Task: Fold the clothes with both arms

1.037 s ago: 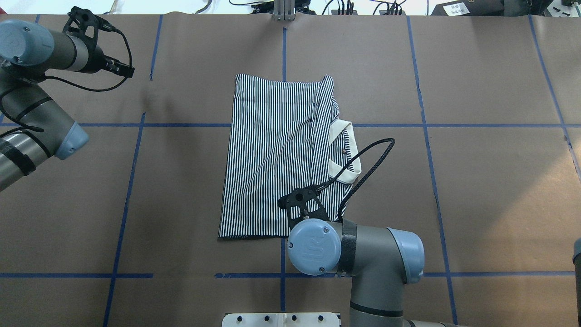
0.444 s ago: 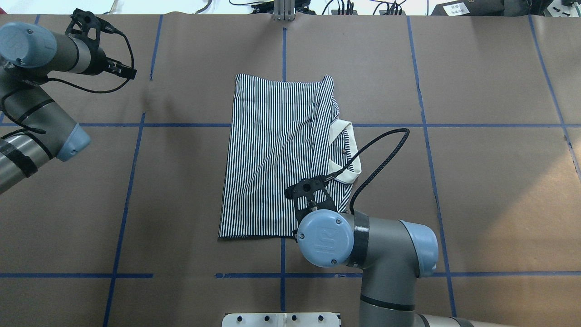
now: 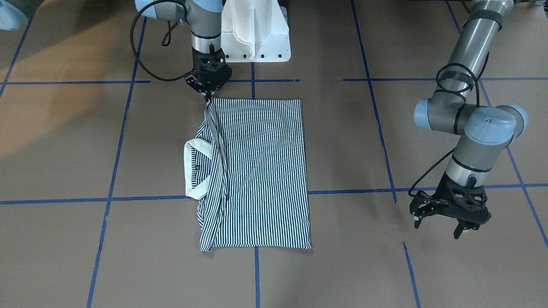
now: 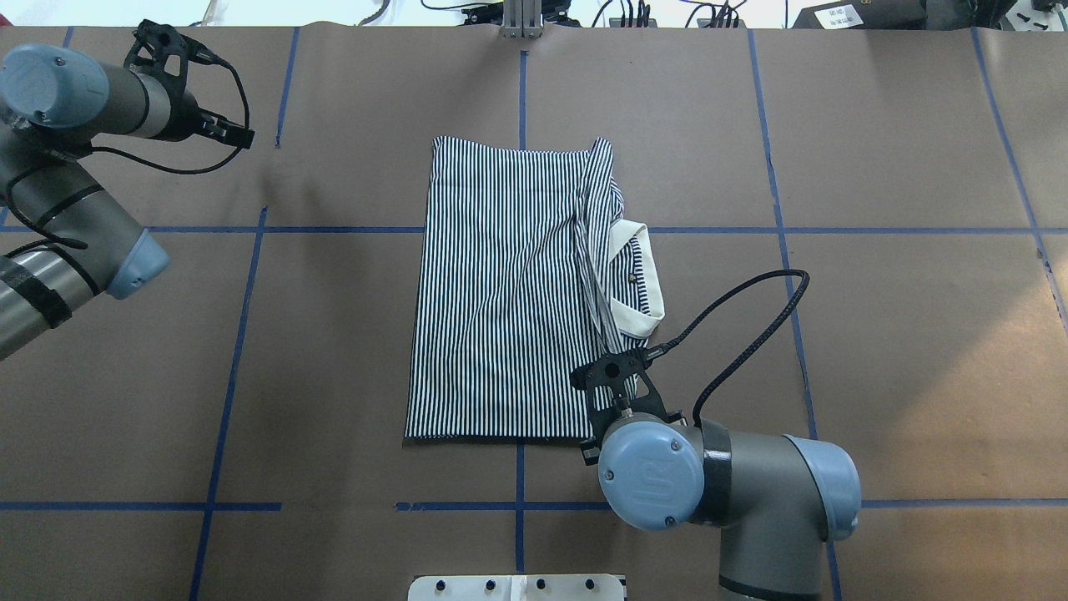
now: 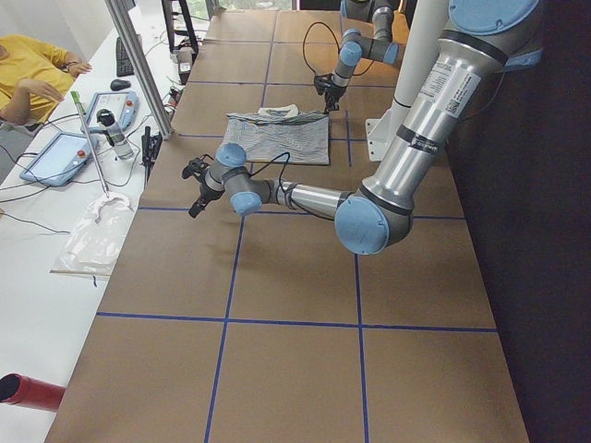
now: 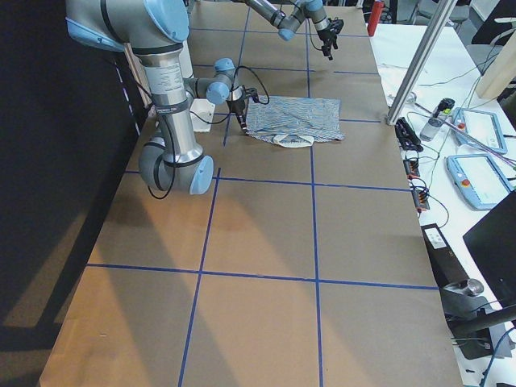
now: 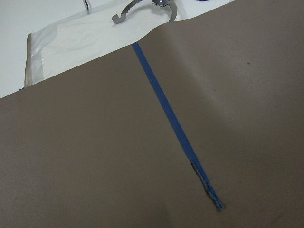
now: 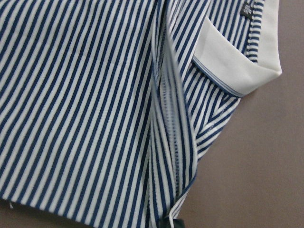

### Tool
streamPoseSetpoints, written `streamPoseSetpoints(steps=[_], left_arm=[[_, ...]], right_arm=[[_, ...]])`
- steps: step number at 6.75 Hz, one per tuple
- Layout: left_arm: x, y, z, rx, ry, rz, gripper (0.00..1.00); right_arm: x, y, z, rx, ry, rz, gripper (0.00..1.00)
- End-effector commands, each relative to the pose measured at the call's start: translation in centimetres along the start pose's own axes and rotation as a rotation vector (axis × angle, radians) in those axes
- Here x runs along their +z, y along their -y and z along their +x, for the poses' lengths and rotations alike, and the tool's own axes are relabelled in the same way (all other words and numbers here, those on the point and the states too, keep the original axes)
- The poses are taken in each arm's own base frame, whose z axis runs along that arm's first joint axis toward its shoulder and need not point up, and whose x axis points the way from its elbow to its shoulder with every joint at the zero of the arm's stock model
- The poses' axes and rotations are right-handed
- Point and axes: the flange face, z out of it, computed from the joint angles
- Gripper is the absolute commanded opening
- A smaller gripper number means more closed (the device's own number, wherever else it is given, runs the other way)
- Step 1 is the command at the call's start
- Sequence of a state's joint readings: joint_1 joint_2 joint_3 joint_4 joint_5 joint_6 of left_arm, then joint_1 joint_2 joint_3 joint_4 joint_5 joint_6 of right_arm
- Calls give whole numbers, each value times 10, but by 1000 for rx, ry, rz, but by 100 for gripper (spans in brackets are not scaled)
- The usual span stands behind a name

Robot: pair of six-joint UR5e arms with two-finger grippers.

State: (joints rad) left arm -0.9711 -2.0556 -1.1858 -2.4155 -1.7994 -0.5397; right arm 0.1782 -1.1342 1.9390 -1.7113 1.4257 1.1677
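The striped polo shirt (image 4: 501,284) lies folded lengthwise in the middle of the table, with its cream collar (image 4: 638,313) sticking out on the overhead view's right. My right gripper (image 3: 208,97) is shut on the shirt's corner nearest the robot base, and a ridge of fabric (image 8: 166,142) runs up from it. In the overhead view this gripper is partly hidden under its wrist (image 4: 651,480). My left gripper (image 3: 447,222) hangs open above bare table, far off to the shirt's side, with nothing in it.
Blue tape lines (image 4: 517,505) grid the brown paper-covered table (image 4: 901,351). The white pedestal base (image 3: 257,34) stands just behind the right gripper. A plastic bag (image 7: 71,38) lies past the table's edge by the left gripper. A person (image 5: 28,74) sits at a side desk.
My right arm has moved right and toward the robot base, dragging the shirt's near corner with it and pulling a taut ridge along the collar side. The left arm barely moved.
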Motion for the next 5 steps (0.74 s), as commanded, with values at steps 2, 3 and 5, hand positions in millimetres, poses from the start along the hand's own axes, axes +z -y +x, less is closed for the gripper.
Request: streamPoseSetpoints(steps=[2,3,5], left_arm=[[0,0,0,0,0,0,100],[0,0,0,0,0,0,100],[1,-1,1,0,0,-2,100]], right_arm=[[-1,-33,-7,78,3,8,100],[-16,-30,-6,78,33,12,100],[-26,-2,4,71,36,38,100]])
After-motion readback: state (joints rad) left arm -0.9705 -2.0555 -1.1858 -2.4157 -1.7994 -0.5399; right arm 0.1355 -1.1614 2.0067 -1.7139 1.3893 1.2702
